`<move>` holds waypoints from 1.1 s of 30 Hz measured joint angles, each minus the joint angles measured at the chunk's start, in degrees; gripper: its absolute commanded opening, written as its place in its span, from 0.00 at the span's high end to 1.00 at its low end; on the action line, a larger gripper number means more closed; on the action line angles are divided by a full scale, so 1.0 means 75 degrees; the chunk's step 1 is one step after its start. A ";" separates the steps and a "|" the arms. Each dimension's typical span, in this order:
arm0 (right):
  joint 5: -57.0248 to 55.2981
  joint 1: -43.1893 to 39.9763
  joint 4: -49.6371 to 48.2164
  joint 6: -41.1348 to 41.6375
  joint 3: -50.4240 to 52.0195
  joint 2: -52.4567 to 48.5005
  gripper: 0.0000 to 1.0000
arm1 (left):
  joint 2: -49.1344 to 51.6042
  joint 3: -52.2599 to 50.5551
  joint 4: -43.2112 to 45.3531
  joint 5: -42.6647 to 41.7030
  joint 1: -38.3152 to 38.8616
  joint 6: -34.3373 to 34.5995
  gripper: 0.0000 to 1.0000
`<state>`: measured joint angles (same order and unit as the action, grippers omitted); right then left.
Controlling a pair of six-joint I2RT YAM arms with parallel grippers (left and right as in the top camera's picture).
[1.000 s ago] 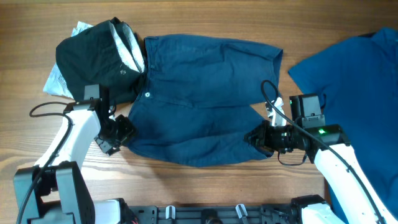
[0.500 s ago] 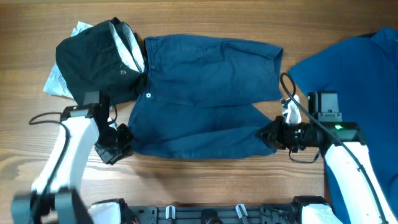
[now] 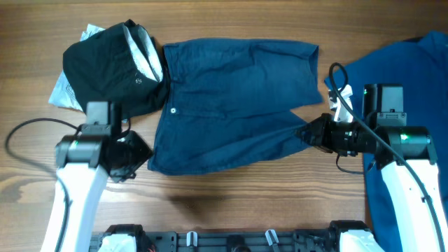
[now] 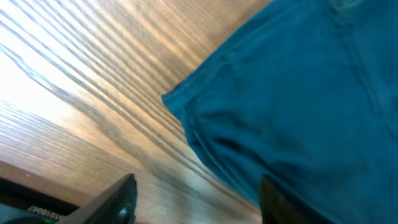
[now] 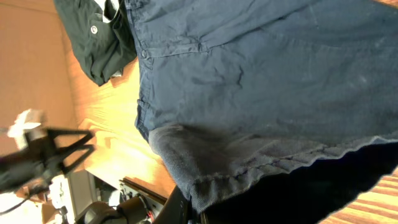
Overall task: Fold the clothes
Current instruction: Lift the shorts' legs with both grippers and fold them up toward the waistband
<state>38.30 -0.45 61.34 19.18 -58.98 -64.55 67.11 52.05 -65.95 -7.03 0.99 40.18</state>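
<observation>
Wood-grain bench [image 3: 245, 203] is seen up front, with the left fingers [image 4: 117, 200] held spread apart over it, nothing pinched, just beside the near waist corner of the dark teal shorts [image 3: 231, 98]. The right fingers [image 3: 310, 133] are pressed together on the near leg's hem, which is drawn out toward them. The shorts are mid-bench, the near leg lifted, waistband to the left. Further back, a black garment [image 3: 105, 66] is touched by the waistband; a blue shirt [image 3: 413, 77] is spread far right.
</observation>
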 measured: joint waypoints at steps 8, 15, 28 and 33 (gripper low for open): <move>-0.0146 0.0000 0.0052 -0.0003 0.0000 0.0000 0.96 | 0.2731 -0.0364 0.0985 -0.0385 0.0000 0.0373 0.33; -0.0175 0.0003 0.0044 0.0000 0.0000 0.0000 0.96 | 0.4068 -0.0455 0.1241 -0.0542 0.0003 0.0466 0.96; -0.0318 -0.0321 -0.0105 -0.0006 0.0000 0.0000 0.96 | 0.1763 0.0289 -0.0265 -0.0799 0.0268 -0.0012 0.96; -0.0117 -0.0321 -0.1180 0.0099 -0.0003 0.0000 0.96 | 0.0723 0.1326 -0.0157 -0.0833 0.0277 -0.0268 0.96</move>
<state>37.43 -2.85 52.49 19.92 -59.00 -64.55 72.53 62.00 -67.13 -13.28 3.07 38.17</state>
